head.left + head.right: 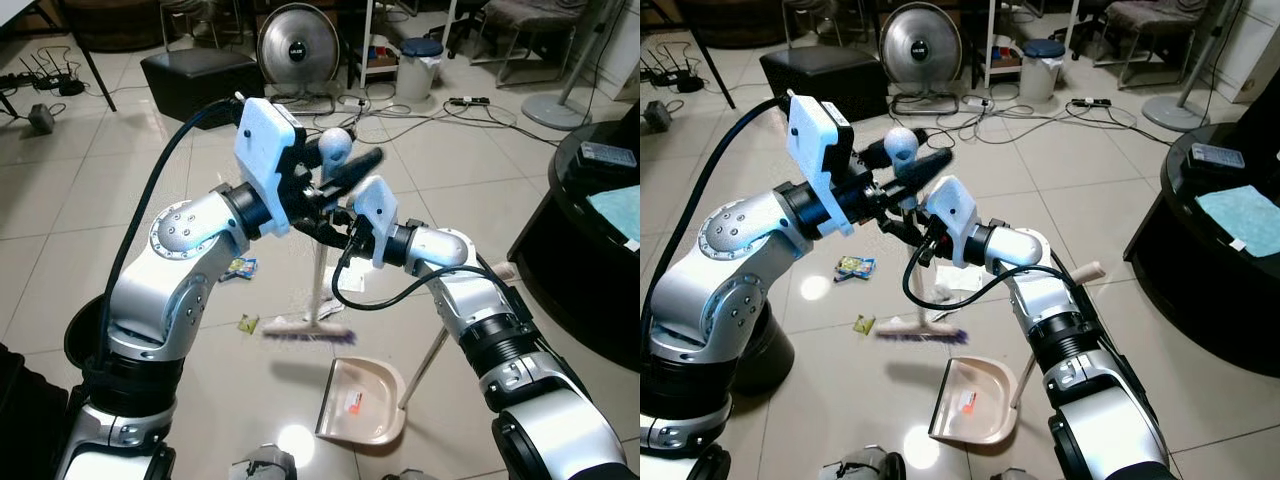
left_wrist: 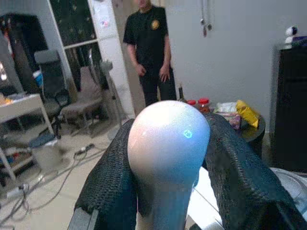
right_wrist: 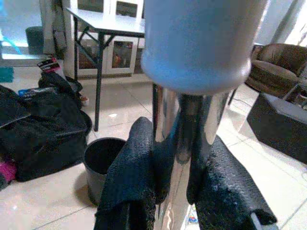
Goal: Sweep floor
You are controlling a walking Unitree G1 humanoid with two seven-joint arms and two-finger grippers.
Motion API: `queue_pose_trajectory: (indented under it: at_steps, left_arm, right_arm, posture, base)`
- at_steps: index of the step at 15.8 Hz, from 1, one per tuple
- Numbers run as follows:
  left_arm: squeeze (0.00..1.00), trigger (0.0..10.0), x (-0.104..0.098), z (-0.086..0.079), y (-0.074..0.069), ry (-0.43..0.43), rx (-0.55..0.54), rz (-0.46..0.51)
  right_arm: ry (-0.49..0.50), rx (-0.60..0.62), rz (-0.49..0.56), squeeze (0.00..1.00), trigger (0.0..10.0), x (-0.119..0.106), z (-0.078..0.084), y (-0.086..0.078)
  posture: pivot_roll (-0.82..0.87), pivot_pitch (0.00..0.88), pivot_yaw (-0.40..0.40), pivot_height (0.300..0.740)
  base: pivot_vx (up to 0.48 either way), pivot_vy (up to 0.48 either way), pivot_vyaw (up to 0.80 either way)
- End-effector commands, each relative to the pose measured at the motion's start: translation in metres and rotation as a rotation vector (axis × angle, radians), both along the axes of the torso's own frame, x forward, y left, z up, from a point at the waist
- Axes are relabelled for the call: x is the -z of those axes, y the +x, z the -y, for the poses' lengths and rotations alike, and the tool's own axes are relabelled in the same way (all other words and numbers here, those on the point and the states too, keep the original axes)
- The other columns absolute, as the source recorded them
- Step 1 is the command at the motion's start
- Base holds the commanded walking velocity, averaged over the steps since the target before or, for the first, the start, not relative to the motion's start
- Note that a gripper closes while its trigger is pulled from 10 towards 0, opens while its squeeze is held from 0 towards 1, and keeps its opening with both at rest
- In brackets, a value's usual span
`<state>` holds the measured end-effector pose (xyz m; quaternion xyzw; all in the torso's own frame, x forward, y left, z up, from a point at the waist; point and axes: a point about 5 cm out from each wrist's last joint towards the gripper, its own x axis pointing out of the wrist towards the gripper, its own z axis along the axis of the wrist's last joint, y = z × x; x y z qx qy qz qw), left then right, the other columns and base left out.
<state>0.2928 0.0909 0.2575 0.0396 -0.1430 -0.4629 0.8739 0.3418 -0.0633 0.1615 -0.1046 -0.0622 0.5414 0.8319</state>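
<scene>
A broom stands upright in front of me, its pale round knob (image 1: 335, 147) on top and its purple-bristled head (image 1: 305, 331) on the tiled floor. My left gripper (image 1: 345, 172) is shut on the knob, whose dome (image 2: 168, 139) sits between the black fingers (image 2: 112, 177). Just below, my right gripper (image 1: 338, 232) is shut on the shiny shaft (image 3: 184, 124). A beige dustpan (image 1: 362, 400) lies on the floor in front of the head, its long handle (image 1: 428, 365) leaning up to the right. A colourful wrapper (image 1: 238, 267), a small scrap (image 1: 247, 323) and white paper (image 1: 958, 275) lie near the bristles.
A black round table (image 1: 585, 230) stands close on the right. A black bucket (image 1: 78, 335) sits by my left side. Further back are a floor fan (image 1: 298, 42), a black box (image 1: 200, 82), a white bin (image 1: 418, 66) and loose cables (image 1: 450, 115). A person (image 2: 151, 48) stands in the left wrist view.
</scene>
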Motion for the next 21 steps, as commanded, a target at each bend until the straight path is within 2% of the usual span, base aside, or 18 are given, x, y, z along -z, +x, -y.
queue_pose_trajectory:
  at_steps: [1, 2, 5, 8, 14, 17, 19, 21]
  left_arm:
    - [0.0, 10.0, -0.003, 0.001, 0.001, -0.003, 0.056, 0.019]
    - [0.0, 10.0, -0.002, 0.0, 0.002, -0.006, 0.065, 0.018]
    - [0.0, 10.0, 0.008, -0.009, 0.014, 0.075, 0.093, 0.047]
    - [0.0, 10.0, 0.008, -0.018, 0.026, 0.087, 0.098, 0.047]
    - [0.0, 10.0, 0.006, -0.025, 0.034, 0.13, 0.197, 0.06]
    - [0.0, 10.0, 0.003, -0.029, 0.032, 0.052, 0.305, -0.017]
    - [0.0, 10.0, 0.001, -0.029, 0.031, 0.018, 0.334, -0.034]
    - [0.0, 10.0, -0.005, -0.028, 0.028, -0.056, 0.365, -0.048]
  right_arm:
    - [0.026, -0.043, 0.037, 0.0, 0.0, -0.012, -0.002, -0.003]
    - [0.032, -0.054, 0.04, 0.0, 0.0, -0.013, -0.002, -0.004]
    - [0.112, -0.131, 0.032, 0.0, 0.0, -0.027, 0.002, -0.013]
    - [0.111, -0.178, 0.018, 0.0, 0.0, -0.03, 0.008, -0.022]
    - [0.118, -0.185, -0.002, 0.0, 0.0, -0.033, 0.014, -0.029]
    - [0.117, -0.192, -0.012, 0.0, 0.0, -0.034, 0.015, -0.032]
    - [0.116, -0.193, -0.013, 0.0, 0.0, -0.034, 0.015, -0.032]
    - [0.115, -0.193, -0.013, 0.0, 0.0, -0.034, 0.014, -0.033]
  posture:
    - [0.03, 0.0, 0.037, 0.74]
    - [0.03, 0.0, 0.033, 0.74]
    - [0.02, 0.0, 0.029, 0.74]
    - [0.02, 0.0, 0.029, 0.74]
    - [0.02, 0.0, 0.032, 0.74]
    - [0.02, 0.0, 0.029, 0.74]
    - [0.02, 0.0, 0.029, 0.74]
    - [0.02, 0.0, 0.026, 0.74]
  base:
    - [0.0, 0.0, 0.0]
    - [0.0, 0.0, 0.0]
    - [0.0, 0.0, 0.0]
    - [0.0, 0.0, 0.0]
    - [0.0, 0.0, 0.0]
    - [0.0, 0.0, 0.0]
    - [0.0, 0.0, 0.0]
    - [0.0, 0.0, 0.0]
